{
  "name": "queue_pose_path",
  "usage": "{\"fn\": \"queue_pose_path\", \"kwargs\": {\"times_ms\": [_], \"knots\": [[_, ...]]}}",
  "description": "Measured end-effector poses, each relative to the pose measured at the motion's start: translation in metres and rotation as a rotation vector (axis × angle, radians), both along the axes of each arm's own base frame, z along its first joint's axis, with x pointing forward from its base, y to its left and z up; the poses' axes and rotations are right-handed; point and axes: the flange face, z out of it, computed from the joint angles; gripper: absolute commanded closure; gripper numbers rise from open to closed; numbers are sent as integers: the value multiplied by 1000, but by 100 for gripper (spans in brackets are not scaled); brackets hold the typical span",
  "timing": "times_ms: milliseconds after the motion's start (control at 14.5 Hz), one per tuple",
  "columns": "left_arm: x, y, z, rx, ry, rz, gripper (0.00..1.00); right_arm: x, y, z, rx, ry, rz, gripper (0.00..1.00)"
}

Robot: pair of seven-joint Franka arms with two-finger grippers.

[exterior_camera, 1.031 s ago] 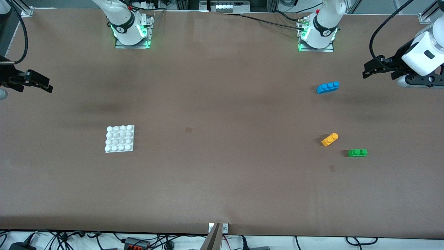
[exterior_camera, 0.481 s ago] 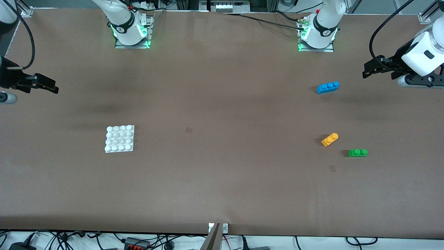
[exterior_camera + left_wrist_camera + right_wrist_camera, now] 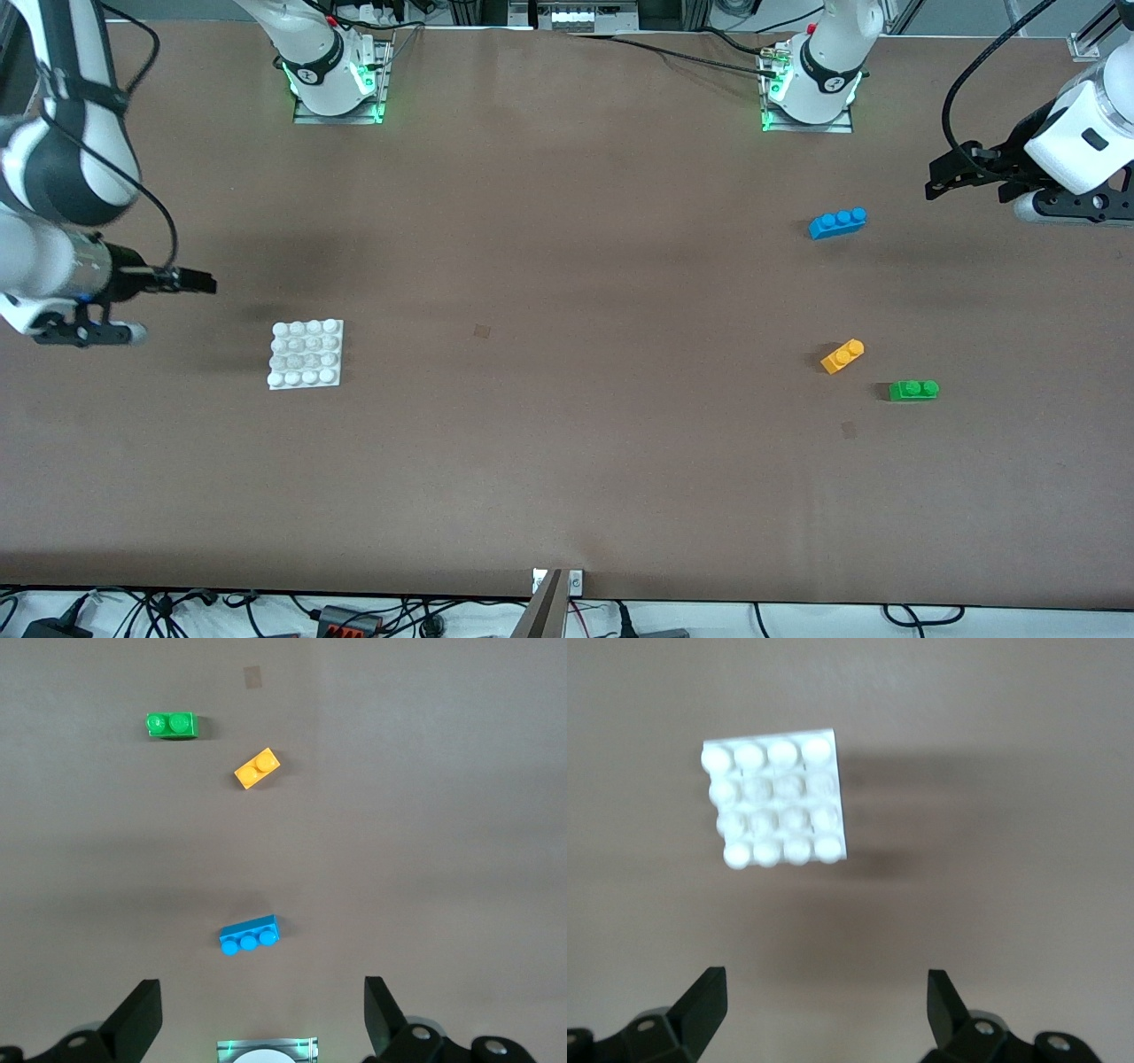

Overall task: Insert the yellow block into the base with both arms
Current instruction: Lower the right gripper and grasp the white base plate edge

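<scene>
The yellow block (image 3: 842, 356) lies on the table toward the left arm's end, beside the green brick; it also shows in the left wrist view (image 3: 257, 769). The white base (image 3: 306, 354) lies flat toward the right arm's end and shows in the right wrist view (image 3: 776, 803). My left gripper (image 3: 943, 177) is open and empty, up over the table's edge at the left arm's end. My right gripper (image 3: 199, 283) is open and empty, over the table beside the base.
A green two-stud brick (image 3: 913, 390) lies a little nearer the front camera than the yellow block. A blue three-stud brick (image 3: 837, 222) lies farther from it, toward the left arm's base (image 3: 811, 84). The right arm's base (image 3: 332, 75) stands at the table's edge.
My right gripper has swung in from the table's end toward the base, and its arm has come into view. The left arm and all bricks have not moved.
</scene>
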Motion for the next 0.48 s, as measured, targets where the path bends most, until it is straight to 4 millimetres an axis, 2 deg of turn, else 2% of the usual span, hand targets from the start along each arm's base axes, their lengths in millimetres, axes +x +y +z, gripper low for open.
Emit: {"fn": "queue_pose_path", "kwargs": {"times_ms": [275, 481], "knots": [[2, -3, 3, -1, -1, -6, 0, 24, 14, -80, 21, -51, -4, 0], [3, -5, 3, -2, 2, -10, 0, 31, 20, -130, 16, -69, -1, 0]]}}
